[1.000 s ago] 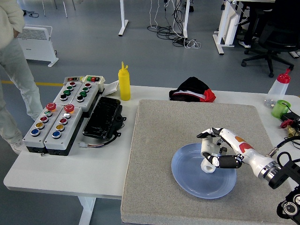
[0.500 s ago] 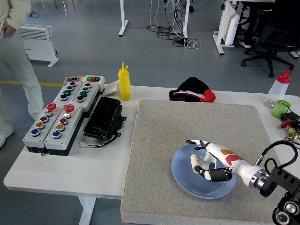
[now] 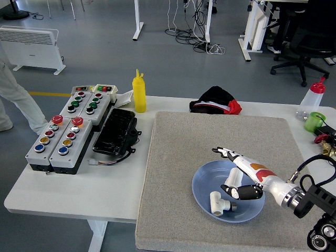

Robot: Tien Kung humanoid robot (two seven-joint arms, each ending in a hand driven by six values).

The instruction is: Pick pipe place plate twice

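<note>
A white pipe fitting [image 3: 219,202] lies in the blue plate [image 3: 205,185] on the grey mat. My right hand [image 3: 234,173] hovers over the plate just right of and above the fitting, fingers spread and holding nothing. The thumb [image 3: 234,192] sits close to the fitting but apart from it. My left arm is out of view.
Several button control boxes [image 3: 58,137] and a black device [image 3: 115,131] lie at the left. A yellow squeeze bottle [image 3: 139,92] and a black and red cloth [image 3: 216,101] stand at the back. A green cup [image 3: 314,121] is at the right edge. A person's leg [image 3: 13,100] is at far left.
My right hand has opened and let go of the pipe fitting, which now lies in the plate. The person at the left has walked farther out of view.
</note>
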